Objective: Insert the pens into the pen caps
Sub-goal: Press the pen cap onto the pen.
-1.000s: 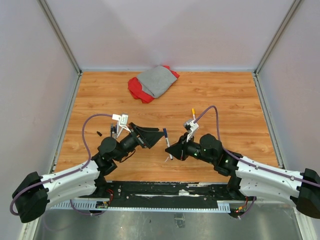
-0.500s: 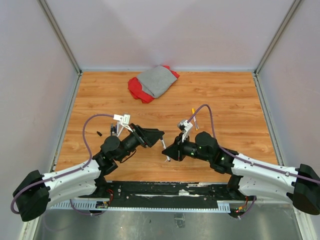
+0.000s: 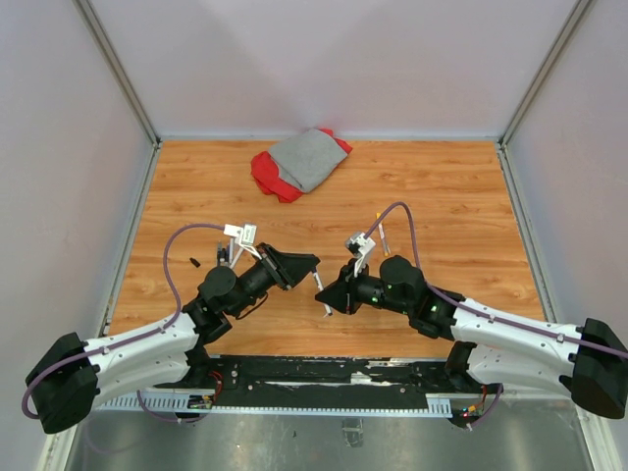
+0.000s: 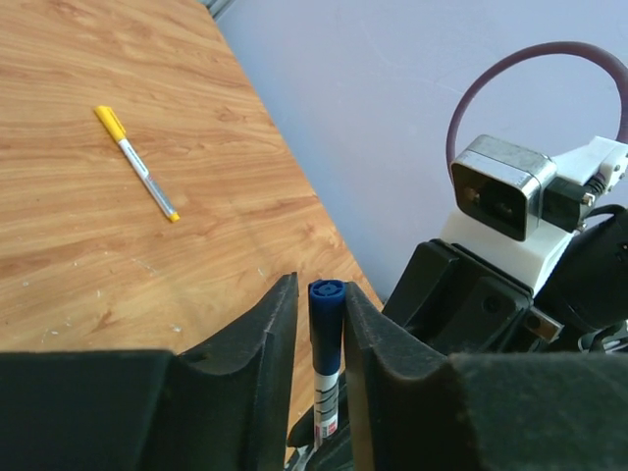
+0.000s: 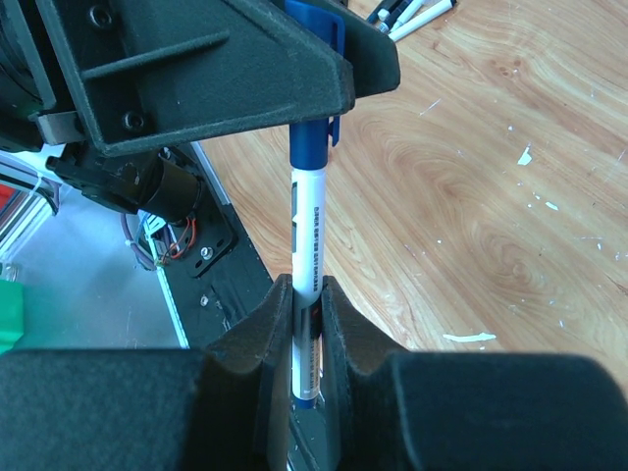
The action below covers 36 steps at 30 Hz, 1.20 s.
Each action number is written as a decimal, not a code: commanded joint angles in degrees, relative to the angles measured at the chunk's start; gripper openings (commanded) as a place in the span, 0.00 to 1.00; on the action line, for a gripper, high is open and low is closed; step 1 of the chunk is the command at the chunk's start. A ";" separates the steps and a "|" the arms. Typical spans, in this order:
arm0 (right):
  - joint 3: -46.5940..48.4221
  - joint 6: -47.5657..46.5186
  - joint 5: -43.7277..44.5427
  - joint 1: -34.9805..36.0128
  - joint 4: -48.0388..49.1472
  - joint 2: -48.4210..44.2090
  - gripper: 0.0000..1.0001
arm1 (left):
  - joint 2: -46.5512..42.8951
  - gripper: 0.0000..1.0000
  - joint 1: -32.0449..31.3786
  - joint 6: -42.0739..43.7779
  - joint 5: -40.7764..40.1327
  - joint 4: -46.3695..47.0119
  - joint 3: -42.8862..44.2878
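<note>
A white-barrelled pen (image 5: pixel 305 235) with a blue pen cap (image 4: pixel 326 324) on its end hangs between the two arms above the wood, seen from above as a thin stick (image 3: pixel 321 291). My right gripper (image 5: pixel 306 304) is shut on the lower barrel. My left gripper (image 4: pixel 322 304) straddles the cap: one finger touches it and a thin gap shows at the other finger. In the right wrist view the left gripper's fingers (image 5: pixel 216 69) hide most of the cap (image 5: pixel 312 147). A yellow-ended pen (image 4: pixel 137 164) lies loose on the table.
A grey and red cloth (image 3: pixel 299 162) lies at the back of the wooden table (image 3: pixel 461 196). More pens (image 3: pixel 228 257) and a small dark cap (image 3: pixel 195 261) lie by the left arm. White scraps dot the wood (image 5: pixel 469 338).
The right arm carried the pen leftward to the left gripper. The left gripper's jaws narrowed from wide open to close around the blue cap.
</note>
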 commanded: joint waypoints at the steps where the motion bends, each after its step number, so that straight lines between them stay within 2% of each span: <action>1: 1.86 -0.90 -0.46 -0.24 1.27 0.24 0.01 | -0.05 0.25 -0.44 0.50 0.60 2.59 0.86; 11: 3.41 -4.85 5.20 -0.24 1.20 0.80 0.01 | 0.41 0.01 -0.45 -2.21 0.40 3.29 0.09; 19: 8.04 -9.30 9.89 -0.86 -0.98 2.08 0.01 | 2.38 0.00 -3.31 -2.17 0.26 4.87 0.33; 36: 14.35 -12.25 11.83 -3.31 -2.65 0.68 0.01 | 6.86 0.00 -8.40 0.50 -0.95 6.22 3.16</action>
